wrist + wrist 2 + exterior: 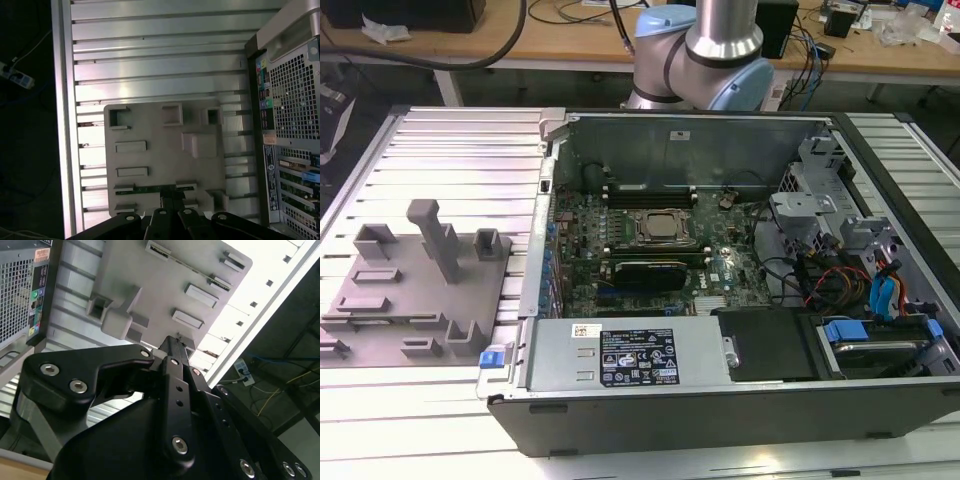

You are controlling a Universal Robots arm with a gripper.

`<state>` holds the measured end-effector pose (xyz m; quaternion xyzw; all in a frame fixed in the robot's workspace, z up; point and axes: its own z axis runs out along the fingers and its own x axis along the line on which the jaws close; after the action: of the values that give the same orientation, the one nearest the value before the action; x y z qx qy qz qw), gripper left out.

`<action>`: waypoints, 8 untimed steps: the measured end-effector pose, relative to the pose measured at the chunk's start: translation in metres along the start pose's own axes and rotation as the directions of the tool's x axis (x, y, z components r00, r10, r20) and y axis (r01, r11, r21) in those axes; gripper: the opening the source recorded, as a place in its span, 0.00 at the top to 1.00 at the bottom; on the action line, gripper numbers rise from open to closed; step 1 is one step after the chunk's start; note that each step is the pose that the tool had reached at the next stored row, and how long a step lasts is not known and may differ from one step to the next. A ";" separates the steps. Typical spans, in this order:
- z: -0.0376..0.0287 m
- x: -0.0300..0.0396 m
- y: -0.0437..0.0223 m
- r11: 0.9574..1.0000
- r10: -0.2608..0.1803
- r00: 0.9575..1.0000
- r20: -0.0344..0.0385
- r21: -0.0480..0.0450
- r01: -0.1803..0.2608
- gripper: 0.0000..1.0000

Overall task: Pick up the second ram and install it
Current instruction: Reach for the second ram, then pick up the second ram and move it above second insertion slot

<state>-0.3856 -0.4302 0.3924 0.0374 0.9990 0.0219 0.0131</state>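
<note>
Locate the second ram [152, 188] on the grey fixture [165, 130]. It sits between two small holders along the fixture's border, the border nearest the gripper in the first wrist view, and shows there as a thin greenish strip, so it appears to stand on edge. Treat this seating as deliberate: the holders most likely keep the thin board upright so that its long upper edge is free for a grasp from above. The ram is not yet lifted and lies apart from the gripper.

Check the gripper [170, 200]. It hangs above the fixture, pointing down at it, roughly in line with the ram's length. It is clenched, with nothing in it.

Check the arm [715, 40]. Its base stands on the far side of the computer case [720, 400] from the fixture and rises steeply. The case lies just beside the fixture with its side open and the board exposed, presumably to admit the ram from above.
</note>
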 end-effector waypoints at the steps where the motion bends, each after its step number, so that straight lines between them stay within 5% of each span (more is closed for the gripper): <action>1: 0.0000 -0.0001 -0.0017 1.000 0.000 1.000 0.000 0.000 0.000 0.89; 8: 0.0000 -0.0002 -0.0019 1.000 0.000 1.000 0.000 0.000 0.000 0.89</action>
<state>-0.3856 -0.4321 0.3924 0.0374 0.9990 0.0218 0.0131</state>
